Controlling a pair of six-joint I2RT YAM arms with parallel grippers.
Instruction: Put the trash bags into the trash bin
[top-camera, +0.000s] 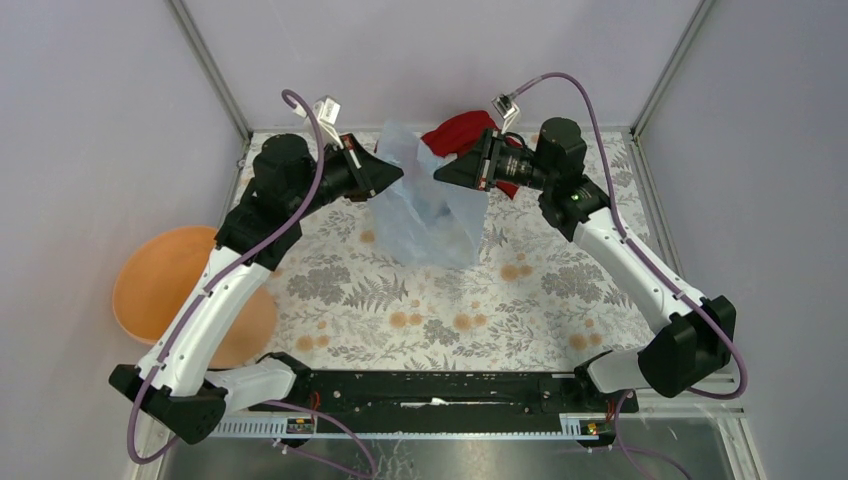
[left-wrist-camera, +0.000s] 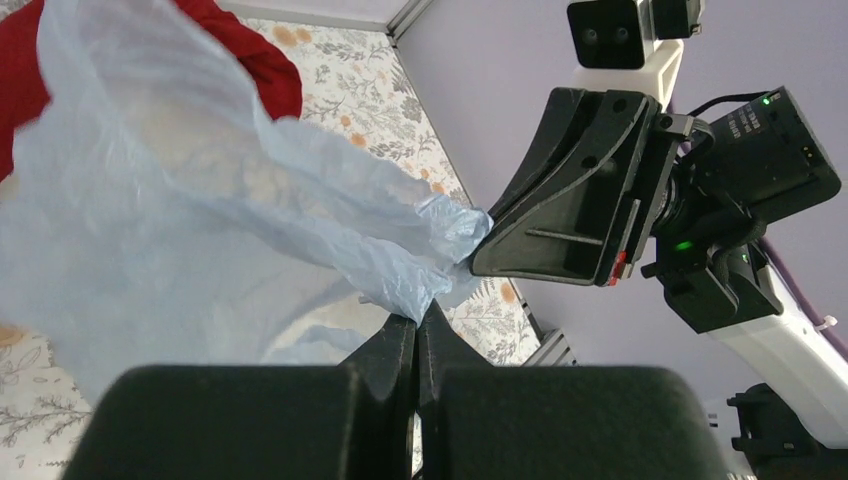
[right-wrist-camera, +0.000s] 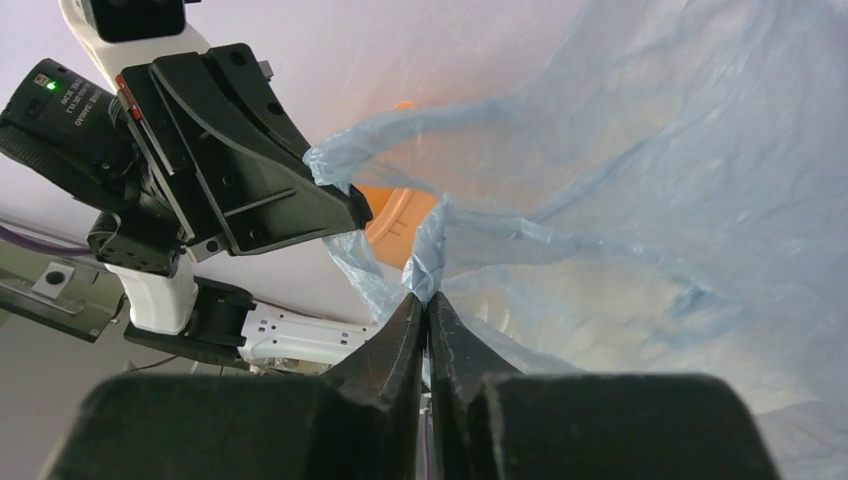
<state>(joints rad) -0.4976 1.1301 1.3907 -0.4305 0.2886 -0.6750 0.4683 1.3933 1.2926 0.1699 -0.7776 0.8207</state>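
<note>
1. The left gripper (left-wrist-camera: 415, 325) is clenched on one edge of the thin, translucent pale blue plastic bag (top-camera: 430, 215); the right gripper (right-wrist-camera: 428, 305) pinches another.
2. The round orange plastic bucket (top-camera: 160, 275) sits at the left edge of the floral bench (top-camera: 450, 310), with the left arm (top-camera: 215, 300) crossing it.
3. The wrinkled bag hangs well right of the bucket.
4. A red cloth (top-camera: 460, 130) lies farther right still.

trash bag (top-camera: 430, 205) over table (top-camera: 520, 300) middle; trash bin (top-camera: 150, 280) far left; cloth (top-camera: 460, 135) behind bag.
</note>
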